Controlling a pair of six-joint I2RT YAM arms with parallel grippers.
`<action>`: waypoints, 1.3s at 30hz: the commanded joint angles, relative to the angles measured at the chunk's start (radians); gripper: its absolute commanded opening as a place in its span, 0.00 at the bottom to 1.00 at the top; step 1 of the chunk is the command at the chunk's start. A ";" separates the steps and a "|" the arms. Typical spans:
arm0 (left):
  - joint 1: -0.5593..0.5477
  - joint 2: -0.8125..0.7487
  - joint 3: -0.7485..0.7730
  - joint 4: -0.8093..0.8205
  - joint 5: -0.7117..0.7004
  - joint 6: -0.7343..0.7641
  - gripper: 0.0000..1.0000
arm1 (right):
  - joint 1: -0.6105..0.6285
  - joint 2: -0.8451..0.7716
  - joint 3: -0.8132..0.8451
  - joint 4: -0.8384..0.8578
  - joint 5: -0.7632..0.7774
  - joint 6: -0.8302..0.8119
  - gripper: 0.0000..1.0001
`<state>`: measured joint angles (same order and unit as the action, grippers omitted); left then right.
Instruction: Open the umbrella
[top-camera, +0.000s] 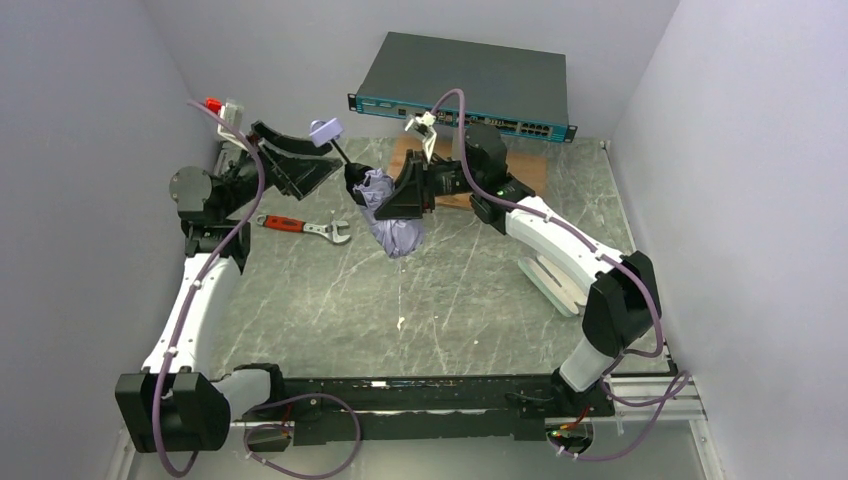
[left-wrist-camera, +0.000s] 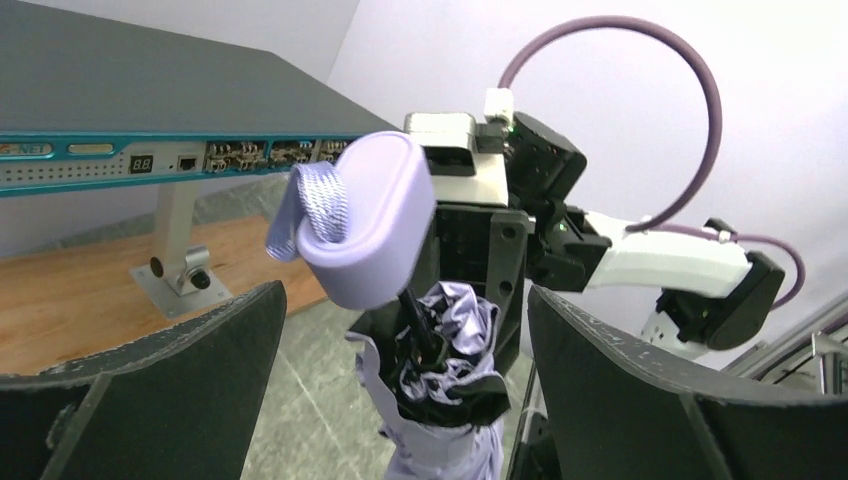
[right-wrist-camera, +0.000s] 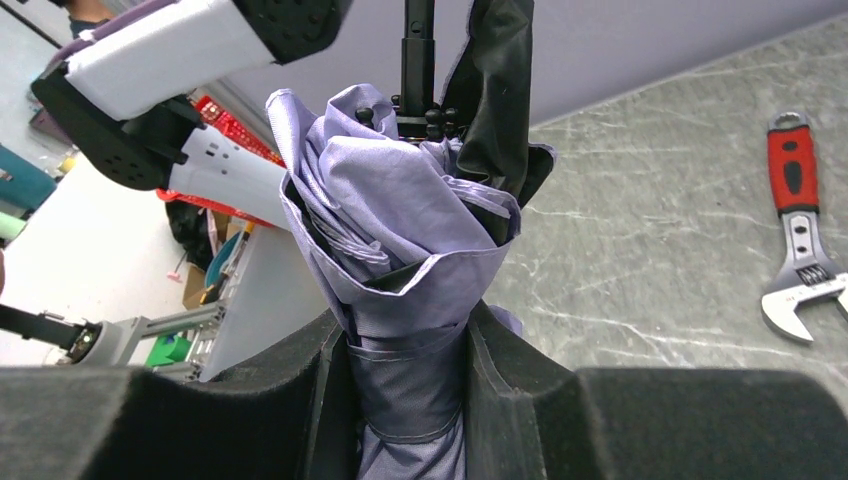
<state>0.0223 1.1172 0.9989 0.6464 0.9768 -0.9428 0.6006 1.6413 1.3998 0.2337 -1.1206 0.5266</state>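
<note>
The right pincer (right-wrist-camera: 410, 395) is clamped on the umbrella (right-wrist-camera: 400, 210), its two dark fingers pressing the folded lavender fabric from either side. Beyond this pincer's tips the crumpled canopy bunches out with black lining showing, and the thin black shaft (right-wrist-camera: 417, 60) runs on away from it. Whether the bundle's far end touches the table (top-camera: 400, 320) cannot be told. The left pincer (left-wrist-camera: 402, 300) stands spread wide, gripping nothing. The umbrella's rounded handle (left-wrist-camera: 365, 225), with its woven strap (left-wrist-camera: 312, 205), sits just ahead of the gap between this pincer's fingertips, touching neither. A red-handled wrench (top-camera: 300, 225) lies on the table near the left pincer, apart from it. A network switch (top-camera: 465, 80) stands behind the right pincer
</note>
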 joint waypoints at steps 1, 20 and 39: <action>-0.028 0.011 0.032 0.104 -0.108 -0.101 0.90 | 0.028 -0.009 0.058 0.136 0.007 0.064 0.00; -0.052 0.077 0.145 0.149 -0.205 -0.198 0.00 | 0.103 0.013 0.050 0.121 0.204 0.010 0.85; -0.029 0.108 0.333 0.138 -0.159 -0.091 0.00 | 0.148 0.036 -0.102 -0.157 0.171 -0.482 0.80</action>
<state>-0.0246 1.2308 1.2209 0.7238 0.8375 -1.0576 0.7357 1.6844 1.3575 0.1501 -0.9234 0.2264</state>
